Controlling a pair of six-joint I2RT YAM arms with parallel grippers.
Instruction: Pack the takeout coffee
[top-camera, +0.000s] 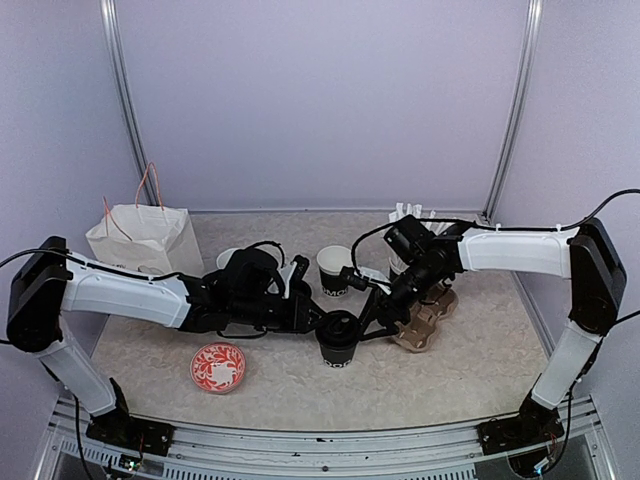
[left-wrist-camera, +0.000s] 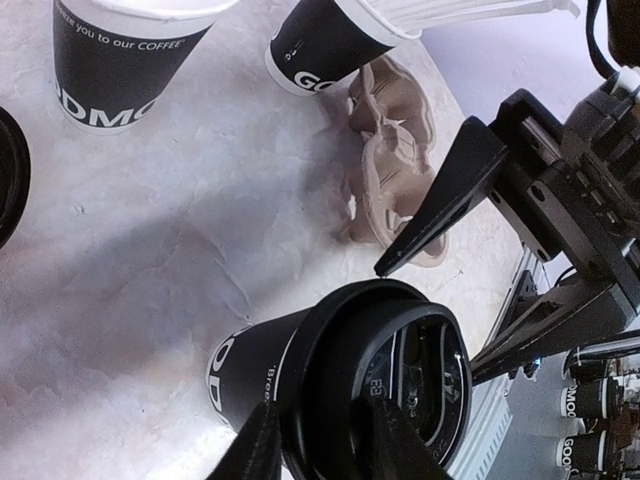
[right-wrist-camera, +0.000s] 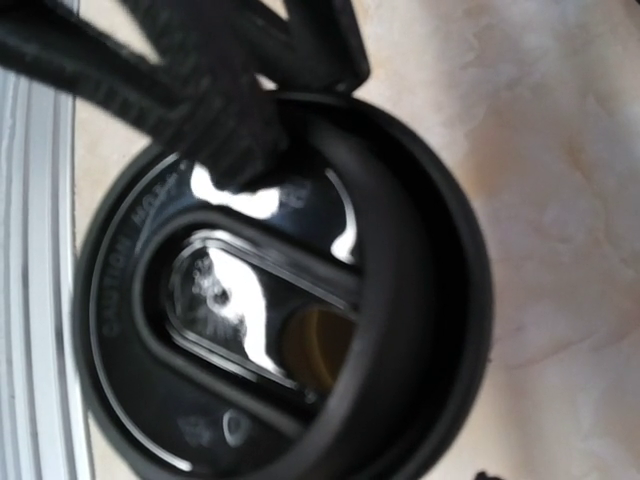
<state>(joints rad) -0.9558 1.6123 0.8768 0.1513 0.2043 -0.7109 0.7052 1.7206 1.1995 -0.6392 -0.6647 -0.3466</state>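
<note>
The small black paper cup (top-camera: 336, 352) with white lettering near its base stands upright on the table. It is near the brown moulded-pulp cup carrier (top-camera: 425, 320), on that carrier's left-arm side and outside its wells. A round black plastic lid (top-camera: 338, 326) covers its mouth, a glossy lid with a raised rim around a sunken oval panel and a small drinking hole; whether it is pressed fully home cannot be told.
</note>
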